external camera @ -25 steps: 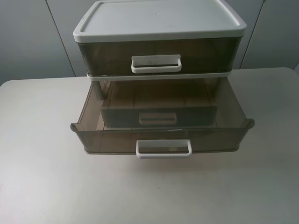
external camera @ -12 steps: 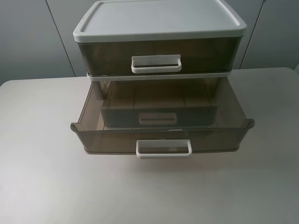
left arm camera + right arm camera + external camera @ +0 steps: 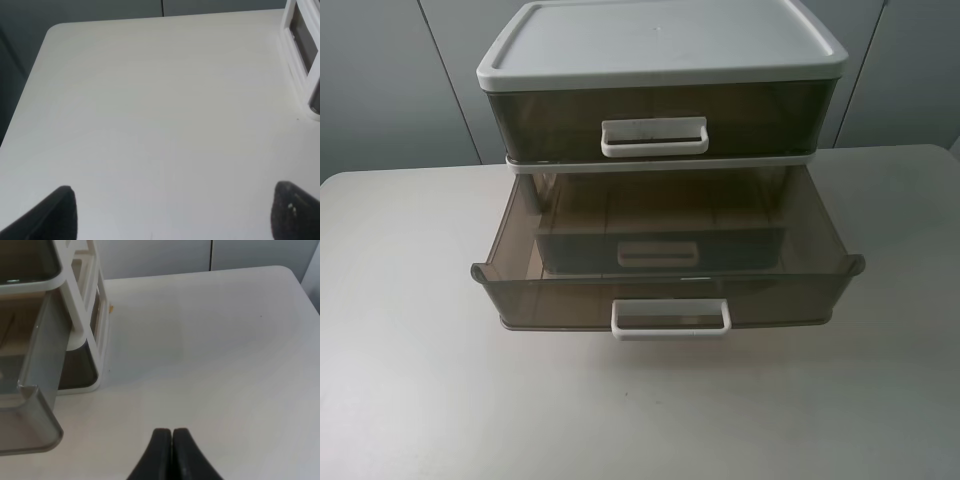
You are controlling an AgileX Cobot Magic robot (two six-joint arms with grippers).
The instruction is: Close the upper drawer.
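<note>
A white-lidded drawer unit (image 3: pixel 660 40) stands at the back of the table. Its topmost drawer (image 3: pixel 654 137) sits shut, flush under the lid. The upper drawer (image 3: pixel 665 295), smoky-brown with a chunky white loop handle (image 3: pixel 670 317), is the one below it and is pulled far out. A shallower drawer with a slimmer handle (image 3: pixel 657 253) shows through it, pushed in. The open drawer's corner shows in the right wrist view (image 3: pixel 30 405). My left gripper (image 3: pixel 175 215) is open over bare table, left of the unit (image 3: pixel 300 50). My right gripper (image 3: pixel 172 450) is shut and empty, right of the unit. Neither gripper shows in the exterior view.
The pale table (image 3: pixel 410 380) carries only the unit. Its left edge and far corner show in the left wrist view (image 3: pixel 50 30). Its right far corner shows in the right wrist view (image 3: pixel 285 270). Grey cabinet panels (image 3: pixel 380 80) stand behind the table.
</note>
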